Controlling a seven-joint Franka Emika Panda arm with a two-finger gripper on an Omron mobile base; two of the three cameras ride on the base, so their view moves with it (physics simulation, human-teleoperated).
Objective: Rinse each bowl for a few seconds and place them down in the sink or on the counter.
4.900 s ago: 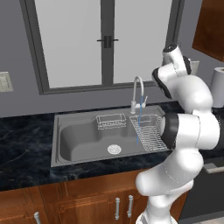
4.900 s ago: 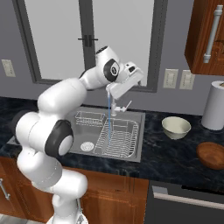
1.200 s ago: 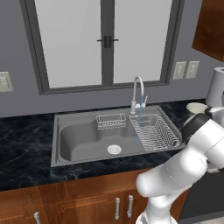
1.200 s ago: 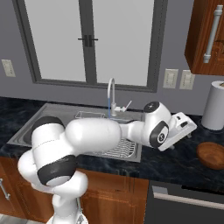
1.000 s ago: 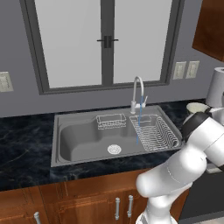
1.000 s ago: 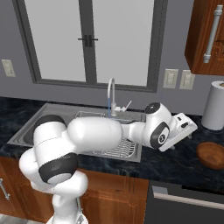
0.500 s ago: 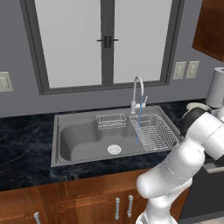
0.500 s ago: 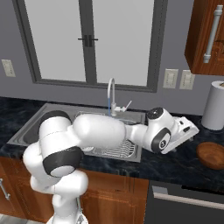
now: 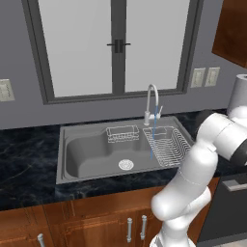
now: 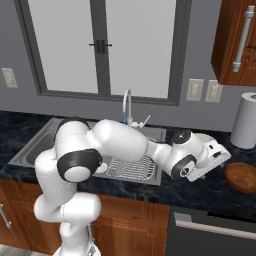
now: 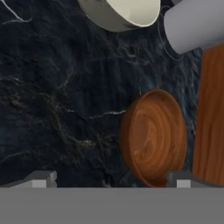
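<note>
The sink [image 9: 91, 154] is seen on the left, set in the black counter [image 11: 57, 96]. The gripper [image 11: 111, 181] is held wide apart above the counter. The wooden bowl [image 11: 153, 135] sits on the counter, with the cream bowl [image 11: 120, 13] well apart from it.

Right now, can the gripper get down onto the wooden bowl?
Probably yes. The open gripper hangs to the left of the wooden bowl, and nothing lies between them; the cream bowl and paper towel roll stand apart.
</note>
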